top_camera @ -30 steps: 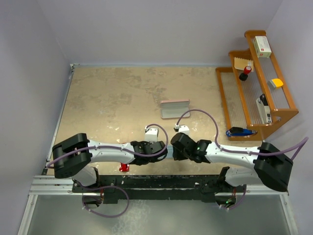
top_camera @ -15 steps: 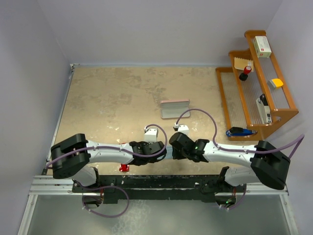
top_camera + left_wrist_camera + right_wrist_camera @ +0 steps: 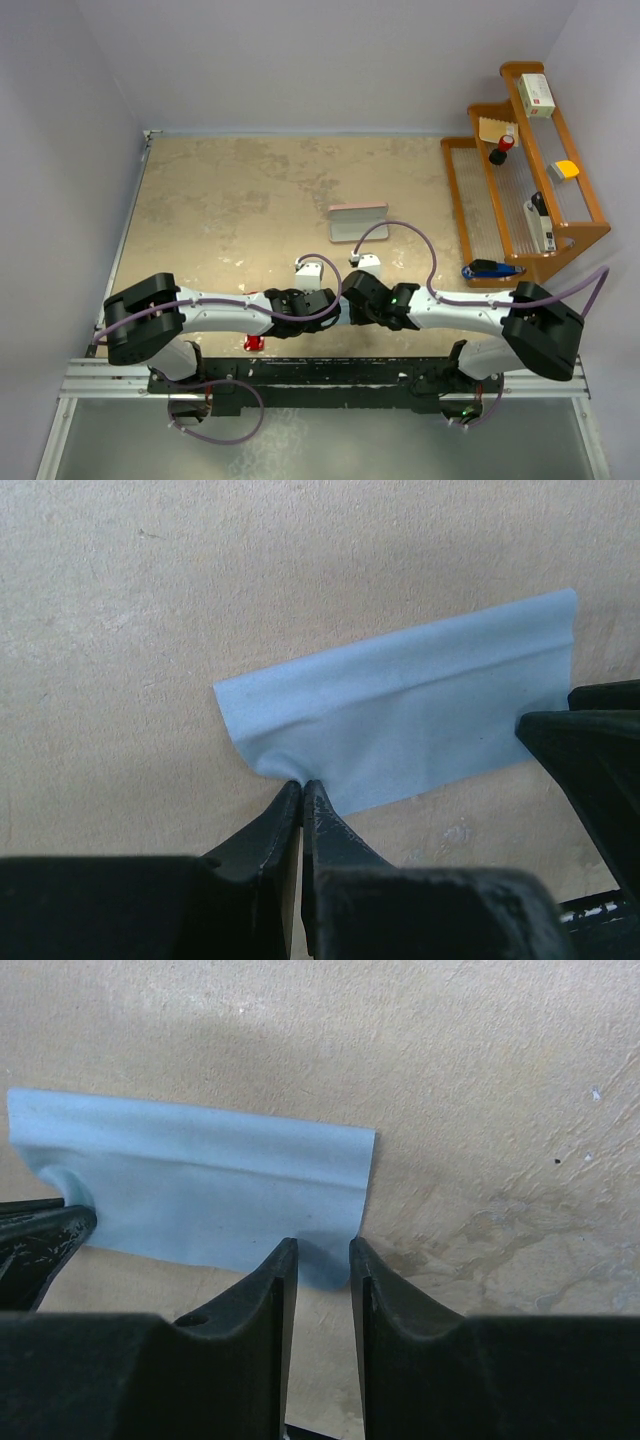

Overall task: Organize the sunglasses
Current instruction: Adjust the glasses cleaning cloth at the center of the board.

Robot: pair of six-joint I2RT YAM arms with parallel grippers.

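Observation:
A light blue cloth [image 3: 420,715] lies folded on the tan table. My left gripper [image 3: 302,783] is shut on its near left corner, which puckers at the fingertips. At the cloth's [image 3: 200,1200] near right corner my right gripper [image 3: 322,1250] is open by a narrow gap, a fingertip on each side of the corner. In the top view both grippers meet under the wrists near the table's front edge, and the cloth is almost hidden there. A small red patch of the sunglasses [image 3: 254,343] shows beside the left arm at the front edge. The pink case [image 3: 357,222] lies farther back, mid-table.
A wooden tiered rack [image 3: 574,228] stands at the right with small boxes and bottles on its steps. A blue object [image 3: 490,268] lies at the rack's foot. The metal rail [image 3: 110,378] runs along the near edge behind the arms.
The right arm has shifted left, bringing its gripper closer to the left one over the cloth, and its jaws have narrowed slightly. The left gripper stays shut on the cloth corner.

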